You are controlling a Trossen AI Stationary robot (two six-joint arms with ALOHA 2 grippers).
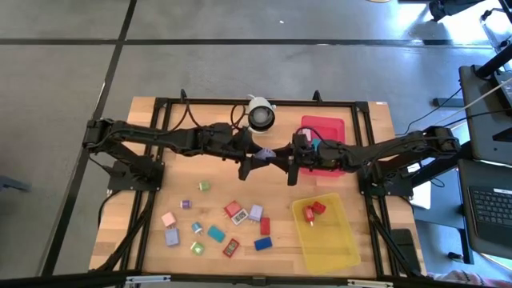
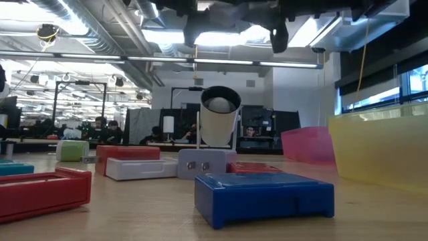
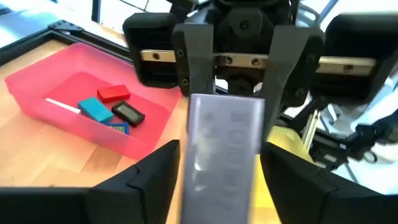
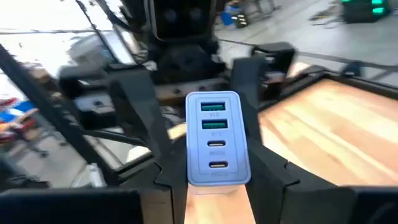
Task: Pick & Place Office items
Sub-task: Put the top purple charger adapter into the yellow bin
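Bright, even overhead light w/ soft shadows on table (image 1: 160, 160). Ceiling strip lights (image 2: 221, 33) glare in low view. Wrist-view foregrounds blurry.

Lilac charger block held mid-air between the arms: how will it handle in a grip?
The lilac charger block looks like a rigid moulded shell, so probably no flex. Its smooth sides might slip between the right gripper fingers. Its flat faces make rolling unlikely once it is set down.

Both arms reach in from the table's sides and meet nose to nose above its middle, held level and well up. The left gripper (image 1: 258, 160) faces the right gripper (image 1: 282, 158), its fingers (image 3: 155, 171) parted and standing off on either side. The right gripper's fingers (image 4: 140, 118) are closed on a lilac block (image 4: 217, 138) between them.
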